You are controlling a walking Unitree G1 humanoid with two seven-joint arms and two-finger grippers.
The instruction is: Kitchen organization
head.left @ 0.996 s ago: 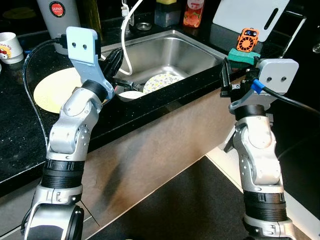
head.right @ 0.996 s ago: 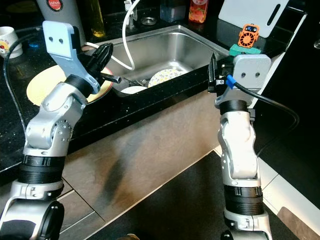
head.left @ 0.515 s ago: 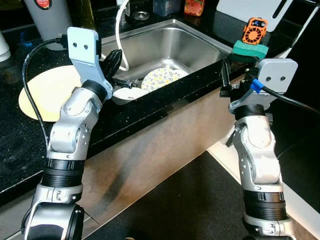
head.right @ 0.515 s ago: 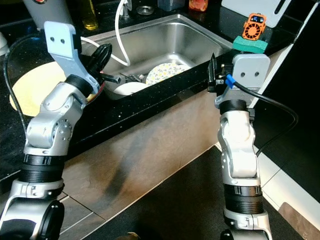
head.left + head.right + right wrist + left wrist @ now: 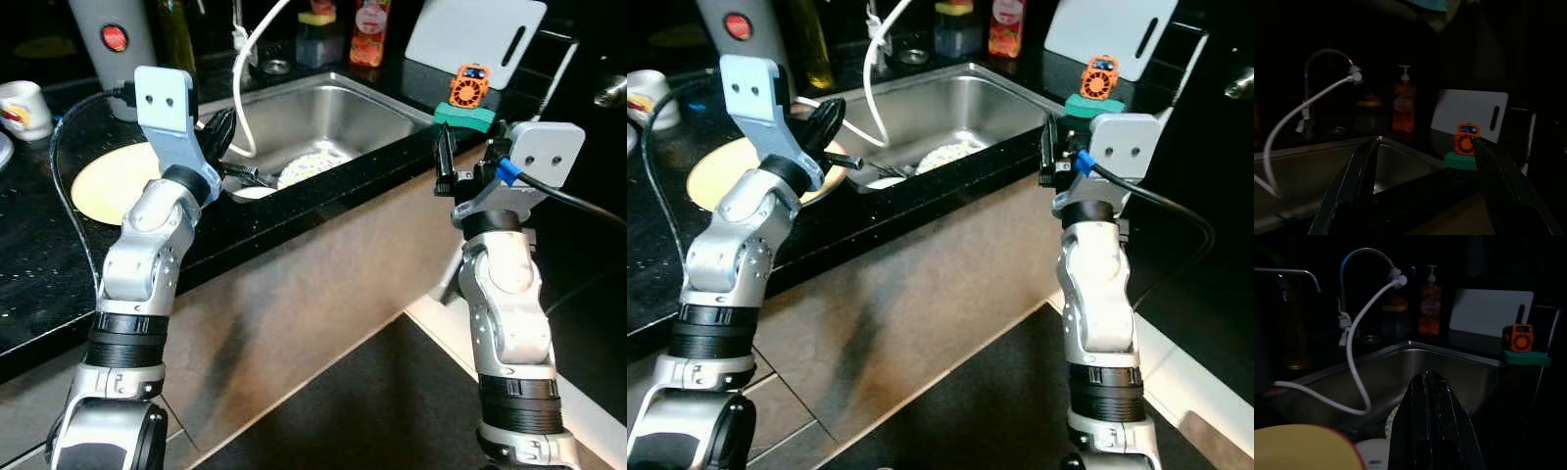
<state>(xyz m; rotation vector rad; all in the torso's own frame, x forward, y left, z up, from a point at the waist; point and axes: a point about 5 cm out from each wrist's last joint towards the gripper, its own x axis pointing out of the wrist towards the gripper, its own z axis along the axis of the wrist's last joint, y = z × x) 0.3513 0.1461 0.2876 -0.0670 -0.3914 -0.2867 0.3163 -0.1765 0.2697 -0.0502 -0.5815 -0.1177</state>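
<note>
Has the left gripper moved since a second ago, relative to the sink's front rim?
No. The left gripper still hovers shut above the sink's front-left rim beside the yellow plate; the camera moved.

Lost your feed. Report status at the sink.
Left tool shut, empty, at sink rim. Right tool open, at counter edge. Plates in basin; white hose hangs over them.
</note>
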